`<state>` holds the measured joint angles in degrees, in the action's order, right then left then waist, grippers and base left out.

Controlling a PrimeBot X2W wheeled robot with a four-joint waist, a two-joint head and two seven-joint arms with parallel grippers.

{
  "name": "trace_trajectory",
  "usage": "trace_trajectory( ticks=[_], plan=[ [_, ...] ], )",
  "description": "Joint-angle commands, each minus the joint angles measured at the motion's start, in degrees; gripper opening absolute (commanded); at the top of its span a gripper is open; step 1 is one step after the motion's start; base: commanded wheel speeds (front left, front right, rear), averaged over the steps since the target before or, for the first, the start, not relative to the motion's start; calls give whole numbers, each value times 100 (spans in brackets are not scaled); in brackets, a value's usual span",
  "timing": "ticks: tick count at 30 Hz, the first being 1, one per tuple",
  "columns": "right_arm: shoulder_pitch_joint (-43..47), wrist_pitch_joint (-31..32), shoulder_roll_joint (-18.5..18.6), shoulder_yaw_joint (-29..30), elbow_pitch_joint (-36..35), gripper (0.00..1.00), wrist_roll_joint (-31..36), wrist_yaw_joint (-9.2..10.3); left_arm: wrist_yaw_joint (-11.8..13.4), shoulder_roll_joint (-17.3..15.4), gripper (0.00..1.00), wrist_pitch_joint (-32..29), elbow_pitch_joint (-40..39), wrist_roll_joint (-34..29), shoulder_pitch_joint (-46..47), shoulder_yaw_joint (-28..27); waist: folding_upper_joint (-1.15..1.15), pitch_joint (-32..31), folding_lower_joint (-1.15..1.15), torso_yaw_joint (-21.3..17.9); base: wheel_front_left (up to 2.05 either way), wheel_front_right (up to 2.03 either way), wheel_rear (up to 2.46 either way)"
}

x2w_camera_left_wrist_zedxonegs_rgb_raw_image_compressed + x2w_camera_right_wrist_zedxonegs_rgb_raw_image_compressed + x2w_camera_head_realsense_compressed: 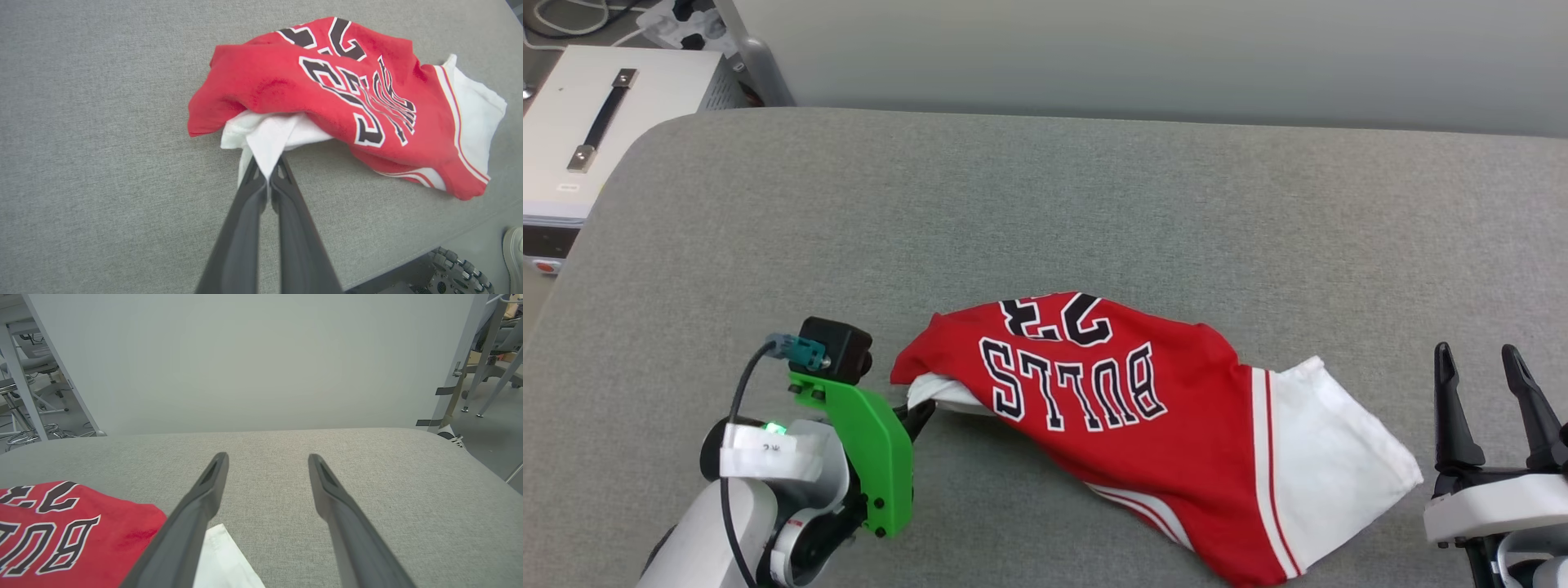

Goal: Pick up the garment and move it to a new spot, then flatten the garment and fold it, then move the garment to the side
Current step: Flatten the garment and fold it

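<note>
- Grey padded table [1045, 204]: runs out ahead of both my grippers, with bare surface beyond the shirt and room for a new spot.
- The garment [1127, 408]: a crumpled heap on the table, lettered face up. It lies straight ahead of my left gripper [267, 171] and off to the inner side of my right gripper [1474, 355]. Its long axis runs across, from one gripper toward the other.
- White case [572, 147] with a black handle: off the table, well out past my left arm's outer side and not in the path.
- White sleeve [1339, 465]: the garment's end nearest the right gripper, near it but apart.
- Left gripper: clenched on a white fold [265, 139] poking out from under the red edge. The grip is on this arm.
- Right gripper: fingers spread, nothing between them.
- My read: the lift goes on the left arm. Only one fold is pinched, so the rest will likely hang and drag. Nothing blocks the way.
</note>
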<state>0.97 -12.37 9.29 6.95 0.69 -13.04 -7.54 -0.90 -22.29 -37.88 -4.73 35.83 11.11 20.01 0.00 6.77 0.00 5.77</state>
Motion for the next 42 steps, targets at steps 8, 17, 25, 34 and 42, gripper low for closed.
trace_trajectory(
  ticks=[8,17,25,34,42],
  plan=[
    [-22,19,-50,-56,111,100,-40,5,-84,-65,0,-250,199,425,-192,-35,0,8,0,85,0,0,0],
    [-64,407,124,-338,297,100,-119,5,-280,149,0,256,1243,362,-190,121,0,44,0,49,0,0,0],
    [-264,2173,892,-1109,454,100,-354,5,-321,312,0,520,1378,304,-137,232,0,137,0,216,0,0,0],
    [-875,4208,1447,-1729,702,100,-982,5,-344,337,0,555,1202,258,-29,330,0,259,0,436,0,0,0],
    [-1097,4714,1550,-2054,1137,78,-1126,5,-329,305,0,576,1027,248,23,334,0,416,0,532,0,0,0]
  ],
)
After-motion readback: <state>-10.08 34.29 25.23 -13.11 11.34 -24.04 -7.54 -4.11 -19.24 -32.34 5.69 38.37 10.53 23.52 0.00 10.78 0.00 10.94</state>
